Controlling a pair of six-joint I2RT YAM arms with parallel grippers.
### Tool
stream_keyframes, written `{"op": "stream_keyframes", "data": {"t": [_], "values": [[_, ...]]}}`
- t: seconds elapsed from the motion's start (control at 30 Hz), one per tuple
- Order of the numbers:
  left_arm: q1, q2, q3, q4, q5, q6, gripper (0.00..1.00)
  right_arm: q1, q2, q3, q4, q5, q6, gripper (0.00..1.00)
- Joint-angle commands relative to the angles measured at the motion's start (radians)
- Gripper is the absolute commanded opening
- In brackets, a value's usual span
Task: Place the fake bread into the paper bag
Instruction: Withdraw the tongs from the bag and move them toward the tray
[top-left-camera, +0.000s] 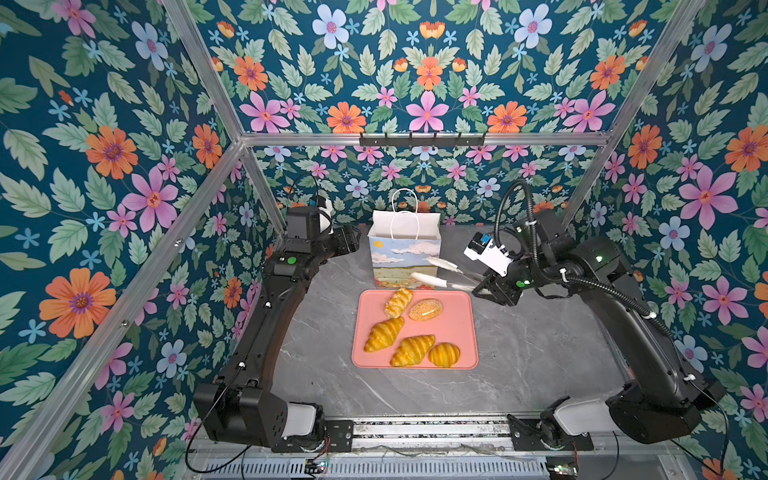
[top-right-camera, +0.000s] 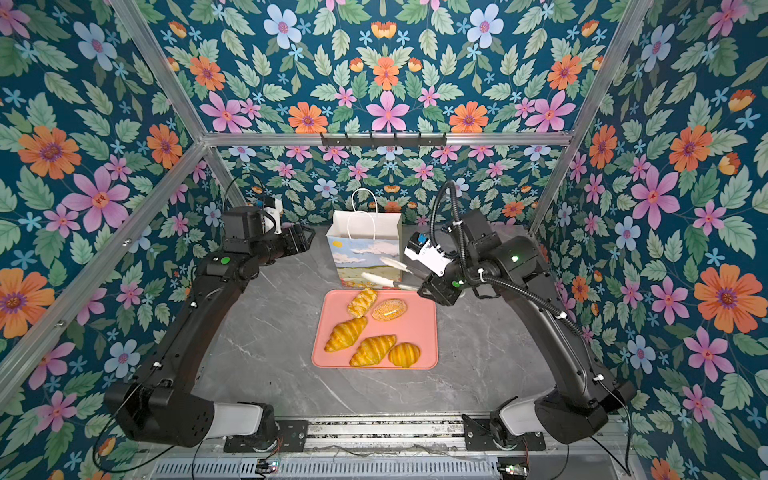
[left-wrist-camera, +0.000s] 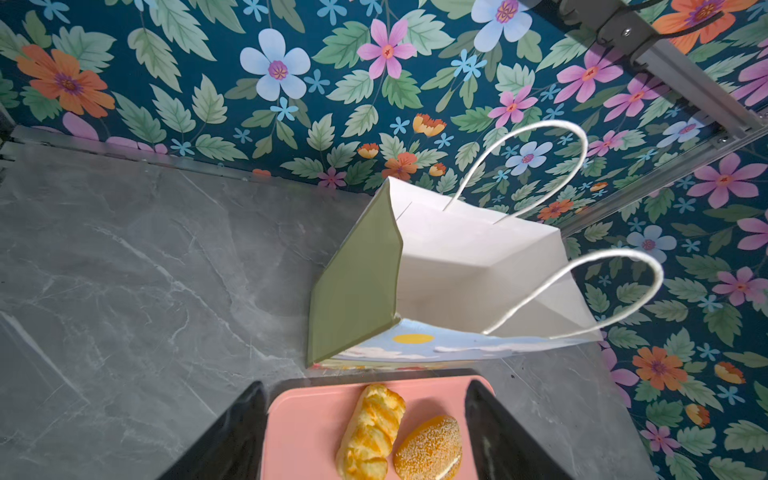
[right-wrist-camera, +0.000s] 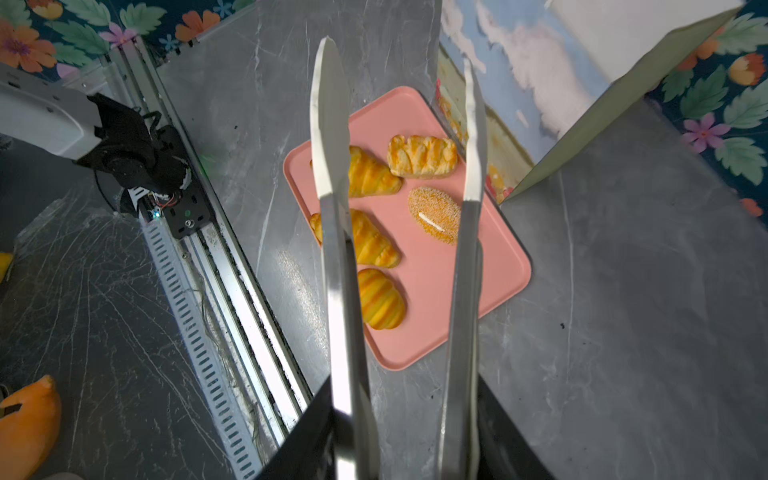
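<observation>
Several pieces of fake bread lie on a pink tray (top-left-camera: 457, 328): a braided piece (top-left-camera: 398, 302), a speckled bun (top-left-camera: 424, 309), two croissants (top-left-camera: 384, 333) (top-left-camera: 412, 350) and a striped bun (top-left-camera: 444, 354). The paper bag (top-left-camera: 405, 249) stands upright and open just behind the tray. In the left wrist view the bag's white inside (left-wrist-camera: 465, 266) shows. My left gripper (top-left-camera: 349, 241) hangs open and empty, raised at the bag's left side. My right gripper (top-left-camera: 478, 283) is shut on metal tongs (top-left-camera: 432, 270). The tong arms (right-wrist-camera: 332, 166) stand apart, empty, above the tray's far edge in front of the bag.
Floral walls and aluminium frame posts close in the grey marble table (top-left-camera: 540, 353) on three sides. A rail with the arm bases (top-left-camera: 428, 432) runs along the front edge. An orange object (right-wrist-camera: 25, 424) lies beyond that rail in the right wrist view.
</observation>
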Motion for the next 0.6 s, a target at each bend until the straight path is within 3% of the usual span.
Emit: {"op": "stream_keyframes", "data": {"t": [0.0, 0.27, 0.57], "values": [[0.0, -0.032, -0.055, 0.033, 0.006, 0.021, 0.76, 0.071, -0.021, -0.088, 0.013, 0.095, 0.073, 0.46], [0.0, -0.089, -0.259, 0.165, 0.078, 0.0, 0.76, 0.215, -0.024, -0.243, -0.042, 0.212, 0.21, 0.44], [0.0, -0.104, -0.356, 0.201, 0.104, 0.002, 0.75, 0.332, 0.012, -0.315, -0.129, 0.309, 0.327, 0.44]]}}
